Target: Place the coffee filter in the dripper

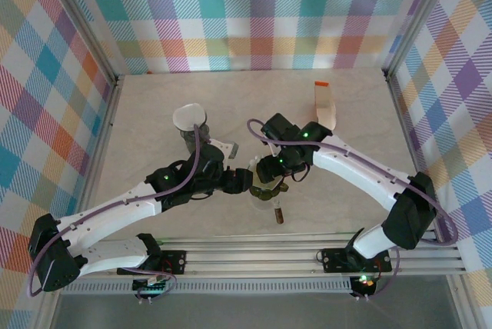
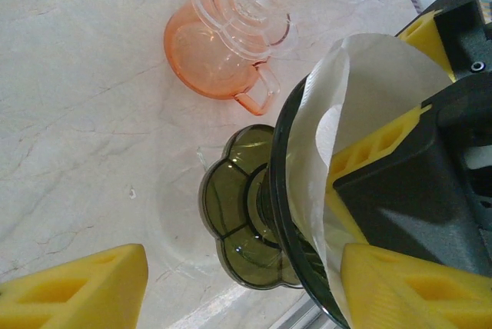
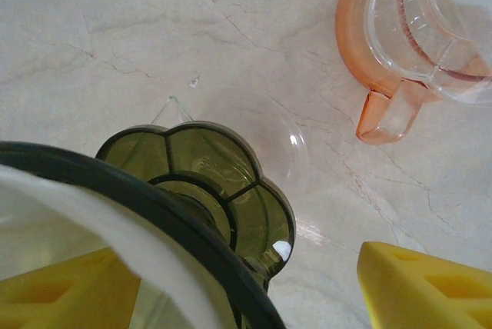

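Observation:
The dark green dripper (image 1: 265, 193) stands on its flower-shaped foot (image 2: 244, 225) between both arms. The white coffee filter (image 2: 346, 91) sits inside its black rim (image 3: 154, 214), against the inner wall. My right gripper (image 3: 246, 298) is open and straddles the rim. One yellow finger (image 3: 54, 294) is inside the filter and the other (image 3: 430, 290) is well clear outside. My left gripper (image 2: 246, 290) is open too, one finger (image 2: 77, 287) apart from the foot, the other (image 2: 415, 290) over the filter side. In the top view the left gripper (image 1: 247, 181) and right gripper (image 1: 270, 177) meet at the dripper.
A clear dripper on an orange-tinted server (image 2: 223, 52) stands just beyond, also in the right wrist view (image 3: 415, 44) and top view (image 1: 191, 123). A clear disc (image 3: 284, 141) lies by the green dripper's foot. A wooden holder (image 1: 327, 104) sits far right. The table's front rail (image 1: 254, 256) is close.

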Robot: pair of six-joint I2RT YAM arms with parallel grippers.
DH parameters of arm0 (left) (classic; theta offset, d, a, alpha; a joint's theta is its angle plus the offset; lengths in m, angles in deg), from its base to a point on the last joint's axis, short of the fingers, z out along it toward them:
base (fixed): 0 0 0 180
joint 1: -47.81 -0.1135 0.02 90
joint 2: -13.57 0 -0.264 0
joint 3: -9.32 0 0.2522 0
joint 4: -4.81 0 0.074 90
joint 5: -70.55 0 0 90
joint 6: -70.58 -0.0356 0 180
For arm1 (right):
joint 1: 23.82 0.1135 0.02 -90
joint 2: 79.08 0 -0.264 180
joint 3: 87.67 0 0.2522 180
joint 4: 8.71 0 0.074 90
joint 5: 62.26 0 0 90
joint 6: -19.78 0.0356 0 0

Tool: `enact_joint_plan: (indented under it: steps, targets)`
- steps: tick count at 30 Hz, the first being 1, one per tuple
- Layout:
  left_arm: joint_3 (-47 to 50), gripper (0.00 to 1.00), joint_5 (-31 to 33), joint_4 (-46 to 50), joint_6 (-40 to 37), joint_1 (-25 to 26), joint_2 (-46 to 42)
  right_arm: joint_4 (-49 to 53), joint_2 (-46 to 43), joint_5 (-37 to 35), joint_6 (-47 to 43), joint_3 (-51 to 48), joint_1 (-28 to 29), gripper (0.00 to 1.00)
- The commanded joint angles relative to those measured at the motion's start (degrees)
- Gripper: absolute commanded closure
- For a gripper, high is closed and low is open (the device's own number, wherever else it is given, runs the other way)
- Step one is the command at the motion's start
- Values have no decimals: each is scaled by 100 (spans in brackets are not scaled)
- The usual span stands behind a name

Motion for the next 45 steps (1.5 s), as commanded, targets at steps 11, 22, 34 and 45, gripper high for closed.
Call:
enact_joint_plan:
  steps: [11,22,34,45]
  targets:
    - [72,23,-28,-336,238,-81,-186,-240,209,-40,-85,-359,-15,26]
    - [85,22,29,-364,257,-90,38,-329,286,-109,-71,-542,-16,27]
    - [144,30,119,-247,260,-90,111,-388,266,-66,-54,-533,-7,27]
    - [68,22,170,-371,344,-86,-66,-388,200,-58,-34,-531,-7,27]
